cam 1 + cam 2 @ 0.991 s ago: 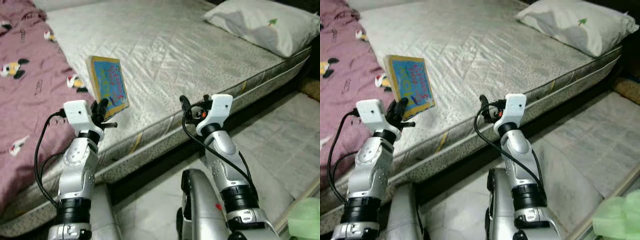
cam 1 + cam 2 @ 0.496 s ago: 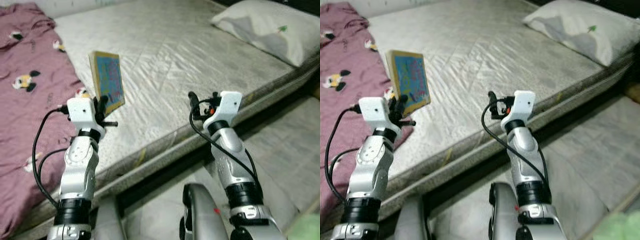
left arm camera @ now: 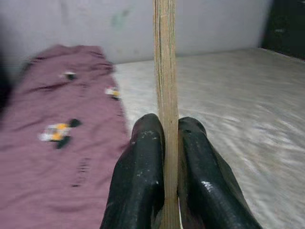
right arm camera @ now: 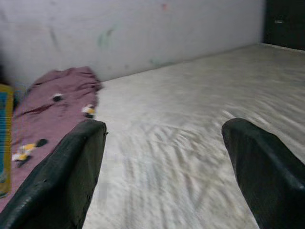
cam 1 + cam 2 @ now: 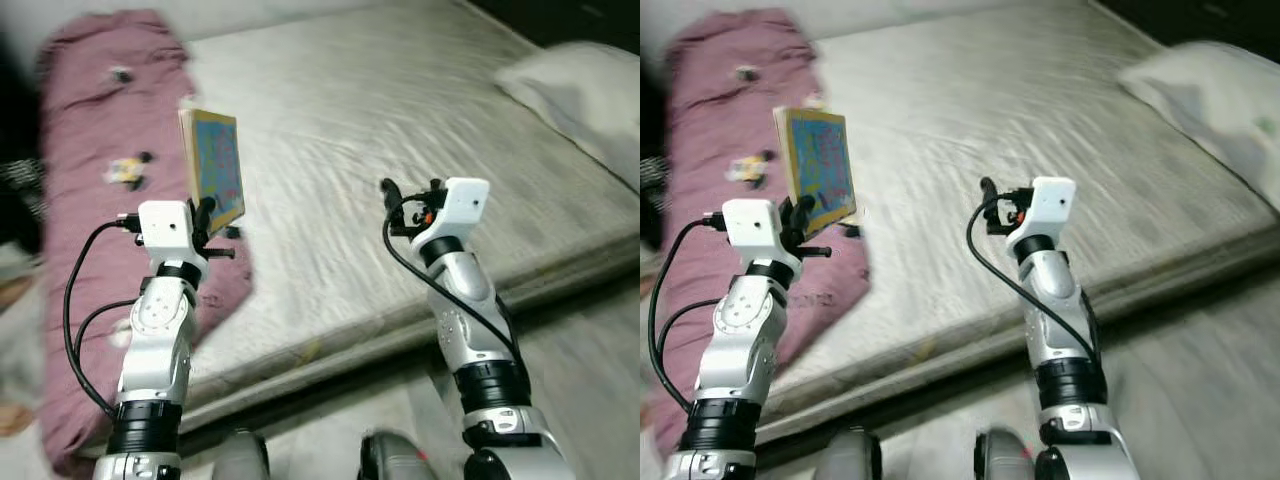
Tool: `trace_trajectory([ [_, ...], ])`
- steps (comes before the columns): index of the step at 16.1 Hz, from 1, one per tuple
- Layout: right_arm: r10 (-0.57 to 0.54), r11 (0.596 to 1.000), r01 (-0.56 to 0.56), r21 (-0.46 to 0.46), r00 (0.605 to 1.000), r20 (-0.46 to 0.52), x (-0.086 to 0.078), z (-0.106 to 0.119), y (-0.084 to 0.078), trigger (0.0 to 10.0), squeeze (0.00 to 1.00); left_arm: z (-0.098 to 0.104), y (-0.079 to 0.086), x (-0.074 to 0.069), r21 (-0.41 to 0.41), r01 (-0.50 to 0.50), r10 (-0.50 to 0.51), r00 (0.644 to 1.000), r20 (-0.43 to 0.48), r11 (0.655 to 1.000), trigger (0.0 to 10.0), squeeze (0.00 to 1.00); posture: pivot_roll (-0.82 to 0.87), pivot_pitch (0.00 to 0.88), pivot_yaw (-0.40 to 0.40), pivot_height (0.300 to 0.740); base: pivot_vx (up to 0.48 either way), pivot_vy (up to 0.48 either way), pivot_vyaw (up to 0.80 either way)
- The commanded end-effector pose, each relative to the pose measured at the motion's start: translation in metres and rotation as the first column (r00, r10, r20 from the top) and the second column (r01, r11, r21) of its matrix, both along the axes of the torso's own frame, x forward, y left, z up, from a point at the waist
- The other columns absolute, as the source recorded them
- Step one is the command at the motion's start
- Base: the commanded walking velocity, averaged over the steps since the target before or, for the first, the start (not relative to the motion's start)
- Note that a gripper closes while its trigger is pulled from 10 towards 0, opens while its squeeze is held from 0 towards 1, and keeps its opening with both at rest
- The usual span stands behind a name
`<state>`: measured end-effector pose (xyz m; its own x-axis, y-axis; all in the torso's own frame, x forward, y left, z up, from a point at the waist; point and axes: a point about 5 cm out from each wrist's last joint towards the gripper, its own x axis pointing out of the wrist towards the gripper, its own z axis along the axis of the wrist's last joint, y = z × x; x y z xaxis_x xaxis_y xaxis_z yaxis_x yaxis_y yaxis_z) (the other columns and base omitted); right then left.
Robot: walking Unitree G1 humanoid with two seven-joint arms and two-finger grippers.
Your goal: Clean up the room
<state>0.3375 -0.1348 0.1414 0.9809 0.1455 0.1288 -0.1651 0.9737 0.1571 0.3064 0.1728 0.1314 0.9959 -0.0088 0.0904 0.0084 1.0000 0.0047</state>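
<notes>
Lifted higher above the mattress (image 5: 400, 130): picture book (image 5: 214, 168), upright and clamped between fingers (image 3: 143, 176) of left gripper (image 5: 205, 212). Raised as well, right gripper (image 5: 392, 192), fingers spread, over the mattress. View swung leftward.

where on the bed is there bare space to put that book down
The mattress is bare across its middle, between the maroon blanket on the robot's left and the pillow at the far right. The left gripper holds the book upright beside the blanket's edge; the right gripper is open above the near strip.
</notes>
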Motion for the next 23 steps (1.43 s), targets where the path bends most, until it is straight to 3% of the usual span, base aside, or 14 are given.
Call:
trace_trajectory([
  [1, 0.011, 1.000, -0.011, 0.002, 1.000, 0.000, 0.000, -0.001, 0.002, 10.0, 0.00, 0.005, 0.005, -0.001, 0.017, -0.017, 0.016, 1.000, 0.025, 1.000, 10.0, 0.00, -0.02, 0.000, 0.023, 0.740, 0.000, 0.000, 0.00],
  [6, 0.008, 1.000, -0.008, -0.015, 1.000, 0.003, 0.000, -0.001, 0.000, 10.0, 0.00, 0.003, 0.001, -0.002, 0.035, -0.005, 0.004, 1.000, 0.007, 0.999, 10.0, 0.00, -0.02, 0.000, 0.022, 0.740, 0.000, 0.000, 0.00],
  [13, -0.068, 0.996, 0.066, -0.068, 0.997, -0.035, -0.013, -0.017, -0.014, 10.0, 0.00, -0.014, 0.012, -0.020, 0.071, -0.073, 0.075, 0.997, -0.028, 0.995, 10.0, 0.00, -0.03, 0.000, 0.027, 0.740, 0.000, 0.000, 0.00],
  [15, -0.073, 0.995, 0.070, -0.065, 0.996, -0.051, -0.012, -0.019, -0.014, 10.0, 0.00, -0.012, 0.009, -0.018, 0.078, -0.054, 0.056, 0.998, -0.020, 0.996, 10.0, 0.00, -0.02, 0.000, 0.014, 0.740, 0.000, 0.000, 0.00],
  [16, -0.060, 0.997, 0.057, -0.058, 0.997, -0.050, -0.011, -0.020, -0.012, 10.0, 0.00, -0.008, 0.009, -0.009, 0.116, -0.038, 0.039, 0.999, -0.002, 0.993, 10.0, 0.00, -0.03, 0.000, 0.016, 0.740, 0.000, 0.000, 0.00],
  [18, -0.060, 0.995, 0.057, -0.080, 0.997, -0.040, -0.010, -0.018, -0.011, 10.0, 0.00, -0.004, 0.009, -0.004, 0.120, -0.023, 0.023, 1.000, 0.004, 0.992, 10.0, 0.00, -0.03, 0.000, 0.020, 0.740, 0.000, 0.000, 0.77],
  [23, -0.101, 0.994, 0.098, -0.050, 0.992, -0.068, -0.012, -0.023, -0.018, 10.0, 0.00, -0.009, 0.004, -0.013, 0.103, 0.003, -0.002, 1.000, -0.007, 0.995, 10.0, 0.00, -0.03, 0.000, 0.025, 0.740, 0.000, 0.000, 0.75],
])
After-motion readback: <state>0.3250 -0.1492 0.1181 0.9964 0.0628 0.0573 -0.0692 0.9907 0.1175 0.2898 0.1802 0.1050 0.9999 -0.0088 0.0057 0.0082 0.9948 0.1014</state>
